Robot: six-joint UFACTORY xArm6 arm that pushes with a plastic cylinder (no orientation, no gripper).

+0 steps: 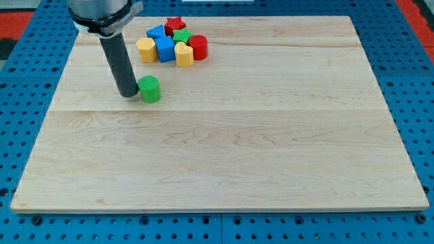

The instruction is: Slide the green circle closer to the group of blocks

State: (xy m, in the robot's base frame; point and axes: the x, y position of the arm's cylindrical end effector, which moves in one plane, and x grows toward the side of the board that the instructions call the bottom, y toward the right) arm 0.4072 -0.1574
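The green circle [150, 89] stands on the wooden board [224, 135] in its upper left part, apart from the group. My tip [128, 94] rests just left of the green circle, touching or nearly touching its left side. The group lies above and to the right: a yellow hexagon [145, 49], a blue cube [165, 49], a yellow heart [184, 54], a red cylinder [198, 47], a green star [181, 36], a red star [175, 25] and a blue block [156, 32].
The board lies on a blue perforated table [20, 81]. The arm's dark rod [119, 61] rises from the tip toward the view's top left.
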